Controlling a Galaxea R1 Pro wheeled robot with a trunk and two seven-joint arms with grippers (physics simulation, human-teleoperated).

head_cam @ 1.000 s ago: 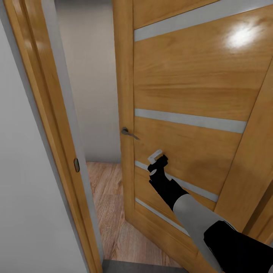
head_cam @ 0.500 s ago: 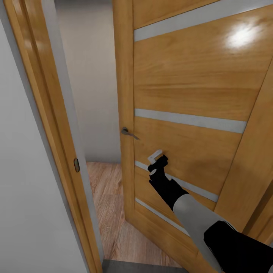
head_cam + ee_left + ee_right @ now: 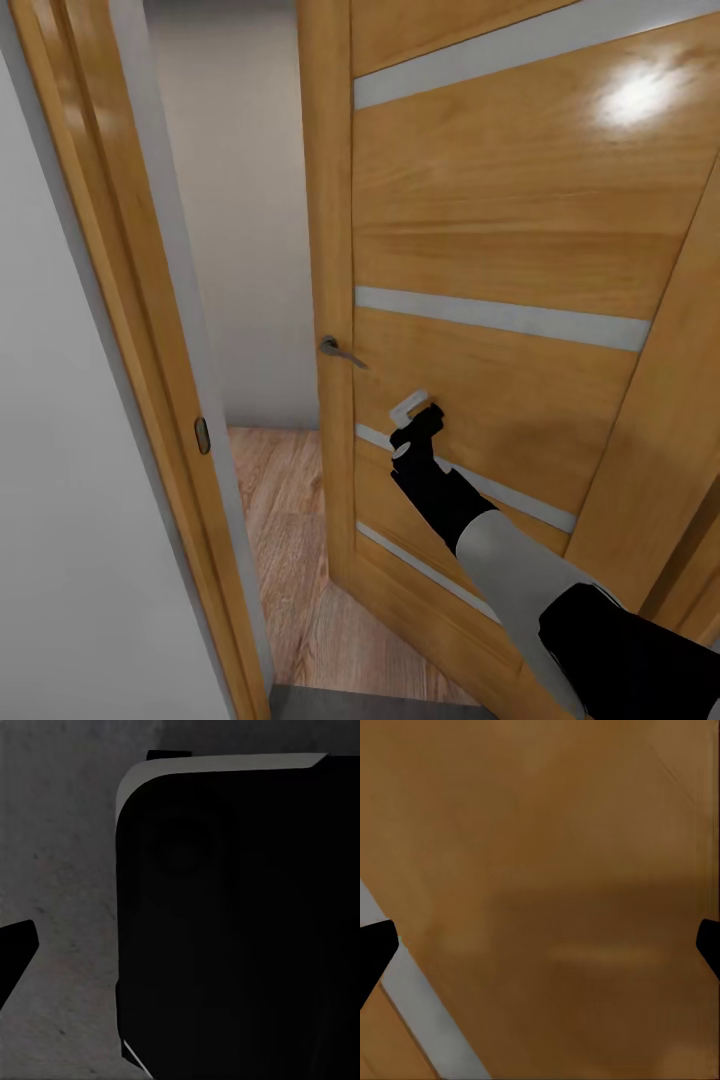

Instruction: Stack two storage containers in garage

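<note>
- Right now the head view faces an orange-brown wooden door (image 3: 520, 220) with pale glass slits, standing ajar and taking up the centre and right of the frame.
- Its metal lever handle (image 3: 341, 351) sits at the door's left edge, about mid-height in the frame.
- At the left side of the frame runs the wooden door frame (image 3: 130, 330), with a small strike plate (image 3: 202, 435) low on it and a white wall (image 3: 60, 520) beside it.
- Through the gap between frame and door, a light wood-plank floor (image 3: 285, 540) and a plain pale wall show beyond.
- A strip of dark grey concrete floor (image 3: 380, 705) shows at the bottom edge of the frame.
- From the lower right corner the right arm reaches up to the door; the right gripper (image 3: 415, 410) is right at the door face, just above a slanted glass slit and to the lower right of the handle.
- In the right wrist view the door's wood (image 3: 555, 870) is very close, and the two dark fingertips (image 3: 373, 945) sit at opposite edges of the frame, so the jaws stand wide with nothing between them.
- In the left wrist view a large black rounded body (image 3: 240, 922) hangs over mottled grey concrete (image 3: 60, 870); one dark fingertip shows at the left edge, and I cannot tell how the left jaws stand.
- Neither orange-red container can be placed from these views.
</note>
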